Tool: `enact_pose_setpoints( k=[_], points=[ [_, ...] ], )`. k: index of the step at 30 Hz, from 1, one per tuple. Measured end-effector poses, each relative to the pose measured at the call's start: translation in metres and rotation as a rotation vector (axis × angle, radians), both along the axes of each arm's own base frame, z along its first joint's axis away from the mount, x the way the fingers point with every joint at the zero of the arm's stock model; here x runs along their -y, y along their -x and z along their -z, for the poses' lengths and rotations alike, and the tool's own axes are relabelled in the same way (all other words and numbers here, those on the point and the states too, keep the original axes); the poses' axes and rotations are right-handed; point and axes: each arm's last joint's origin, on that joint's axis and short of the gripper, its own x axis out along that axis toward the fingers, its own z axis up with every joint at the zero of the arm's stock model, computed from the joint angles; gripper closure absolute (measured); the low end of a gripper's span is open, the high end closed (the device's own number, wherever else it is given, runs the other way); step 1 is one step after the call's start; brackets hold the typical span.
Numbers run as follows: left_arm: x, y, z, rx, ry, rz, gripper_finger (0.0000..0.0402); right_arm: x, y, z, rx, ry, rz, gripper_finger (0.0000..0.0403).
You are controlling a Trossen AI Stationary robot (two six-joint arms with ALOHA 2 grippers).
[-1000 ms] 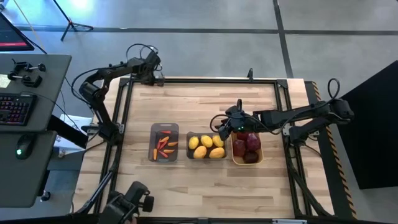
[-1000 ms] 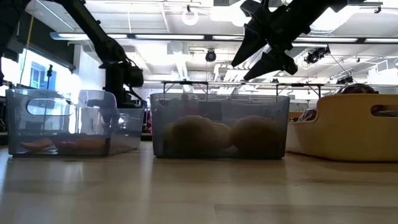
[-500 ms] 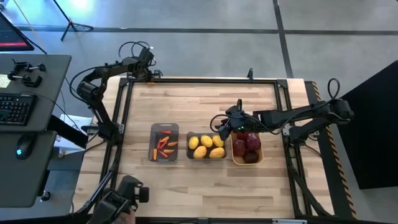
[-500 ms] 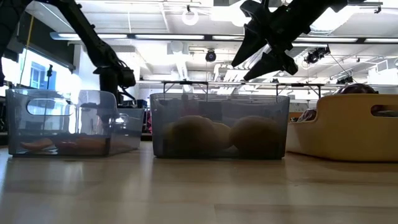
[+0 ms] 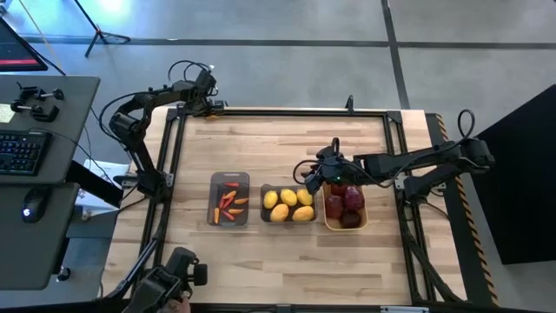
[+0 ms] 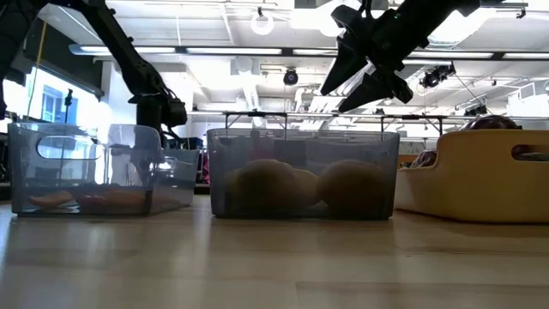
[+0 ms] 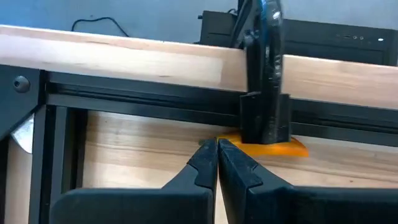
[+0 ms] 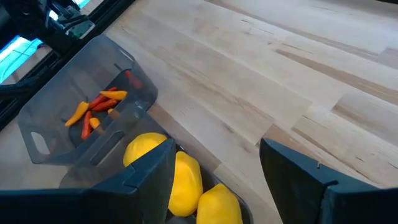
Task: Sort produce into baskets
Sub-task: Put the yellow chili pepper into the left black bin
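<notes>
Your right gripper (image 5: 323, 176) hangs part open and empty, the lemons (image 5: 288, 205) in the middle grey basket (image 5: 264, 193) just below it, apples (image 5: 345, 203) beside, peppers (image 5: 228, 203) farther off. Your left gripper (image 7: 216, 163), pinched closed on nothing, is moving at the bench (image 5: 278, 139) corner.

Plenty of open tabletop, the only clutter is one row of bins across the middle

The three bins sit side by side: grey bin of peppers (image 5: 229, 199), grey bin of lemons (image 5: 288, 204), yellow bin of apples (image 5: 345, 207), with only slim gaps between them. The right gripper (image 5: 306, 171) hangs open above the lemon bin's far rim, its arm stretching over the apple bin. The table (image 5: 278, 143) behind the row is bare wood; the left gripper (image 5: 211, 103) is moving, pinched shut, at the far left corner by the frame rail (image 7: 149, 99).
</notes>
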Motion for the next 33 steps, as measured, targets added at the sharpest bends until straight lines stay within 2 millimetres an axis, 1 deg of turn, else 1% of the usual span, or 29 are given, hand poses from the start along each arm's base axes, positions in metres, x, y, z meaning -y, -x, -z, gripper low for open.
enact_pose_setpoints(
  k=[5,9,12,19,26,31,33],
  points=[
    [0.003,0.001,0.008,-0.026,0.059,-0.006,0.0401,0.0,0.0,0.0,-0.003,0.002,0.002,0.018],
    [-0.003,0.0,0.006,-0.014,0.002,-0.007,0.0401,0.0,0.0,0.0,-0.005,0.003,0.001,0.018],
    [-0.005,0.002,0.007,-0.007,-0.01,-0.013,0.0401,0.0,0.001,0.001,-0.009,0.004,0.0,0.018],
    [-0.008,0.001,0.022,0.036,0.053,-0.009,0.0401,0.0,0.001,0.001,-0.008,0.001,0.002,0.018],
    [-0.004,-0.011,0.023,0.014,0.028,0.01,0.0401,0.0,0.001,0.001,-0.01,-0.008,-0.005,0.018],
    [0.003,-0.022,0.024,-0.035,0.032,0.092,0.0401,0.001,0.001,0.001,-0.019,-0.001,-0.007,0.018],
    [0.006,-0.028,0.024,-0.026,0.041,0.126,0.0401,0.002,0.001,0.001,-0.025,0.01,-0.011,0.018]
  ],
)
